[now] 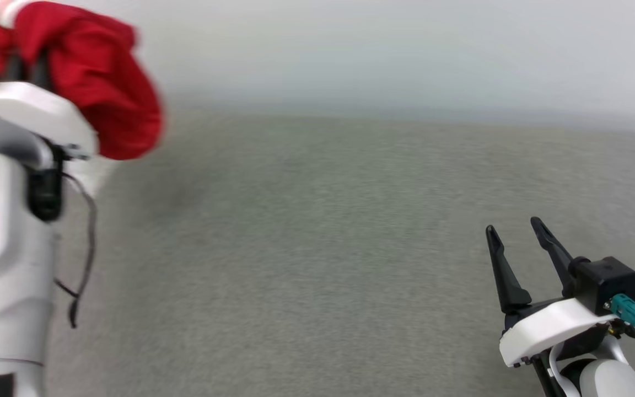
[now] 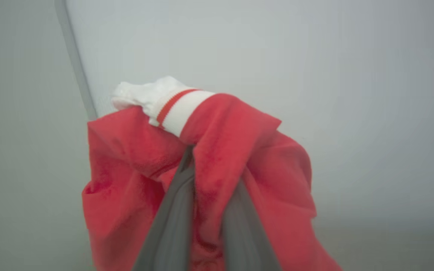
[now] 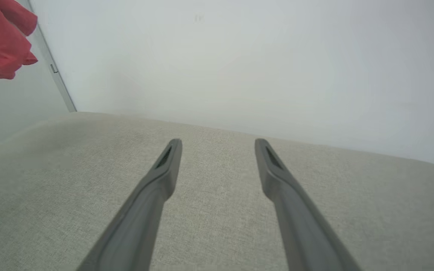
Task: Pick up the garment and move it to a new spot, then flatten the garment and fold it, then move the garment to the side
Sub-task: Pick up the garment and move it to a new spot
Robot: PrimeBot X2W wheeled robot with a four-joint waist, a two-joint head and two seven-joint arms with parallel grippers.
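The garment is a bunched red jersey hanging in the air at the head view's upper left, above the grey cloth-covered surface. In the left wrist view the garment drapes over my left gripper, whose two dark fingers are shut on the red fabric; a white sleeve with red-striped trim sticks out on top. A corner of the garment hangs at the right wrist view's upper left. My right gripper is held in the air at the lower right, open with nothing between its fingers.
A pale wall rises behind the surface, with a grey vertical strip at a corner on the left. My left forearm fills the head view's left edge with a loose black cable.
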